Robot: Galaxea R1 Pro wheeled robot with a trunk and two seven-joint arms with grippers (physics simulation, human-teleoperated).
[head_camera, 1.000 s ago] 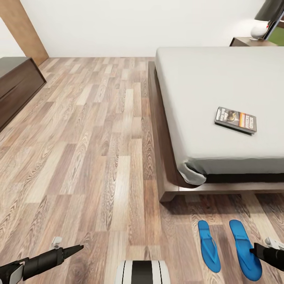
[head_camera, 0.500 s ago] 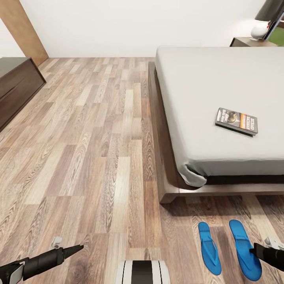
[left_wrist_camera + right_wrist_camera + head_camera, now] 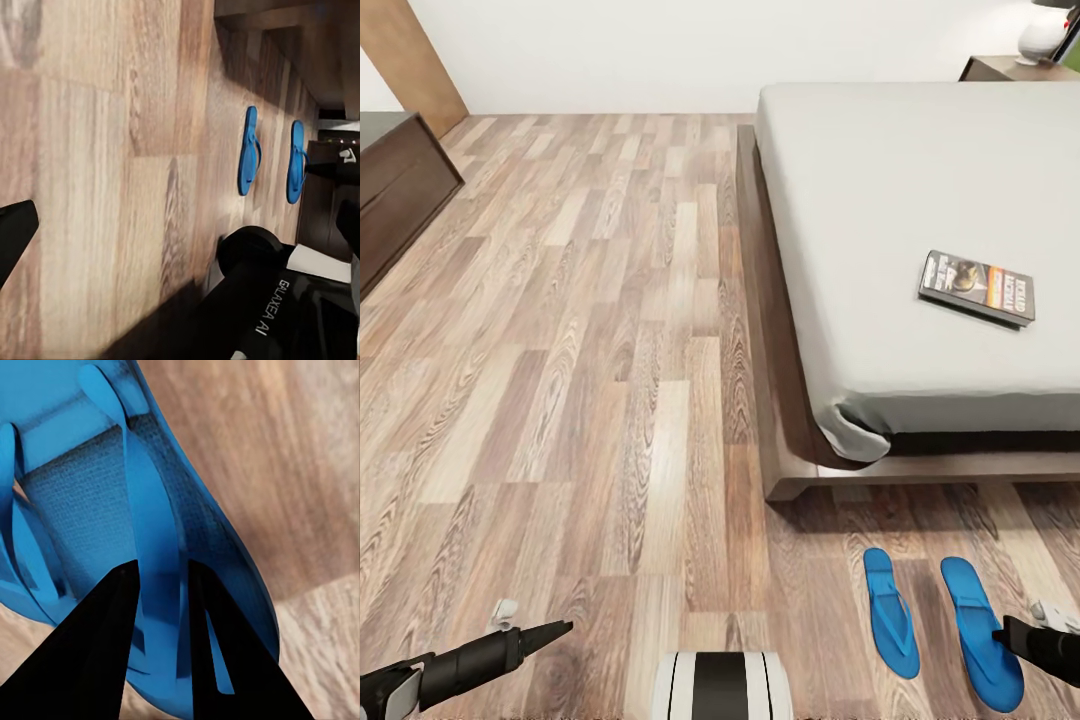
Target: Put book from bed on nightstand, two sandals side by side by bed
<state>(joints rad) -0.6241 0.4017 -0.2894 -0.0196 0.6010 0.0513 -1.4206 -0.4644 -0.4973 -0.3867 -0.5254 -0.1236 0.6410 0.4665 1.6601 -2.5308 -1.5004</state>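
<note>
**Book not yet moved, one sandal already by the bed**

Book (image 3: 977, 287) lies flat on the bed's (image 3: 880, 170) grey mattress, near the foot end, so you have that half of the task left. A nightstand (image 3: 1000, 68) stands beside the head of the bed, well apart from the book. One sandal lies on the floor (image 3: 590, 350) just off the bed's foot corner, the other is held in your right pincer; that part looks close to done. Your right pincer (image 3: 157, 585) hangs low over the outer sandal (image 3: 980, 630), its fingers a little apart with a strap between them, gripping it. Your left pincer (image 3: 560, 628) hovers over bare floor; I cannot tell its state.
</note>
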